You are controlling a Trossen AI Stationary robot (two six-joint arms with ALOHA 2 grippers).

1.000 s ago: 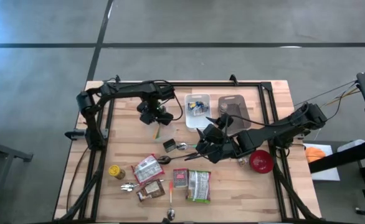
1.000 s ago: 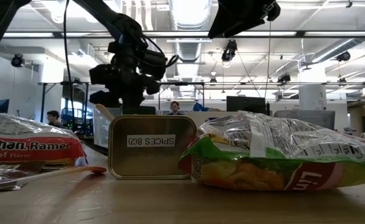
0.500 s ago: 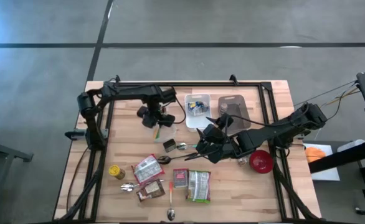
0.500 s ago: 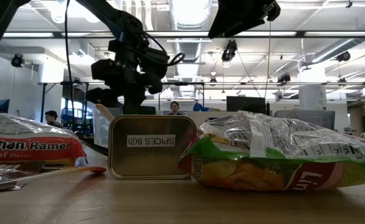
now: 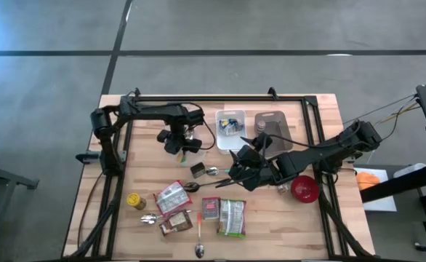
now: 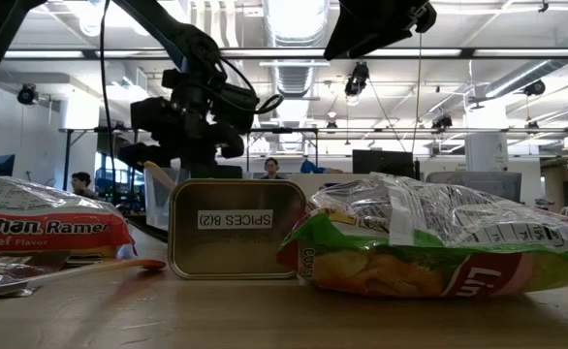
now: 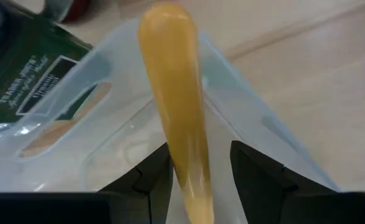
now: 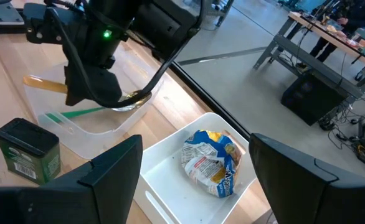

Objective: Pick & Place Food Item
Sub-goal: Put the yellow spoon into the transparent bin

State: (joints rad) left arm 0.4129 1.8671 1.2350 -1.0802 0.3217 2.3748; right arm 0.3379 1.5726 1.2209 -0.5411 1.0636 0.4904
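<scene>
My left gripper [image 5: 178, 142] is part open around a long yellow piece [image 7: 173, 93] and hangs over a clear plastic container [image 8: 92, 127] at the table's far middle. A green stick [image 8: 76, 114] lies inside that container. A small green tin [image 8: 23, 149] stands beside it. To the right, a white bin [image 5: 230, 125] holds a crumpled snack packet [image 8: 210, 162]. My right gripper [image 5: 238, 166] hovers open above the table's middle, with nothing between its fingers [image 8: 114, 177]. My left gripper has the long yellow piece near one end [image 7: 192, 177] between its two parted fingers, which lie across it. The fingers come from above, pointing steeply down. The piece sticks out beyond the fingers [image 8: 42, 83], slanted, over the clear container; whether it touches the container I cannot tell.
A grey tray [image 5: 273, 124] sits at the far right and a red bowl [image 5: 304, 189] at the right. Near the front edge lie a spice tin [image 6: 236, 230], a chips bag [image 6: 439, 242], a noodle packet [image 6: 42, 233], a yellow-lidded jar [image 5: 134, 199] and spoons.
My left gripper has sunk a little and gone toward the table's near edge, over the clear container, rolling about its own axis. It has stayed part open, and the yellow piece has stayed where it was.
</scene>
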